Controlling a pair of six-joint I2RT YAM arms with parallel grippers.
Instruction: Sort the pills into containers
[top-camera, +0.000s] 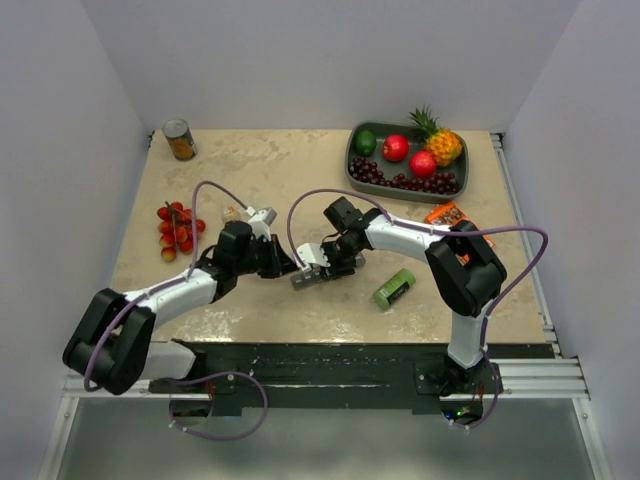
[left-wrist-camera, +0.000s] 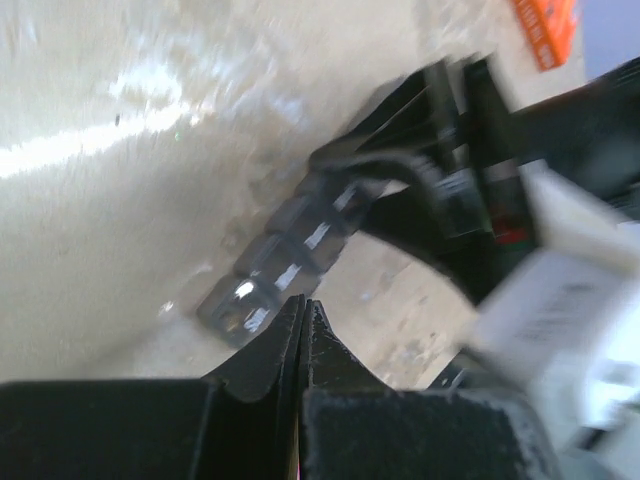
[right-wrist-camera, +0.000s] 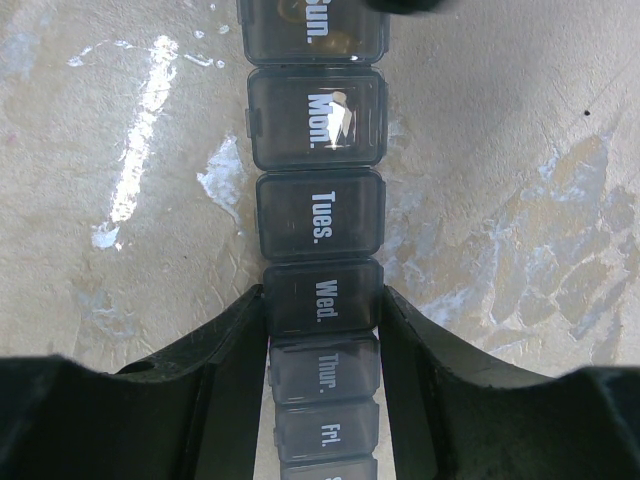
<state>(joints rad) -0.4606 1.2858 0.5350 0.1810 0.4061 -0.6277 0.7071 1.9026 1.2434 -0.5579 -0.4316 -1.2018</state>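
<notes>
Clamped at Wed. cell by right gripper (right-wrist-camera: 322, 308): containers (right-wrist-camera: 318, 125), mid-table, visible lids down. Pinched shut and empty beside strip's left end: left gripper (left-wrist-camera: 303, 322). Hold strip steady, pry one lid gently; brownish pills discernible through Sun. lid.

The top camera overlooks the whole table (top-camera: 260, 170); both wrist cameras sit close above the same strip of containers (right-wrist-camera: 320, 210).

containers (right-wrist-camera: 318, 215): ends cut by top and bottom edges | left wrist view: blurred

On table (top-camera: 260, 165): containers (right-wrist-camera: 320, 220) front, fruit tray (top-camera: 349, 168) behind-right.
</notes>
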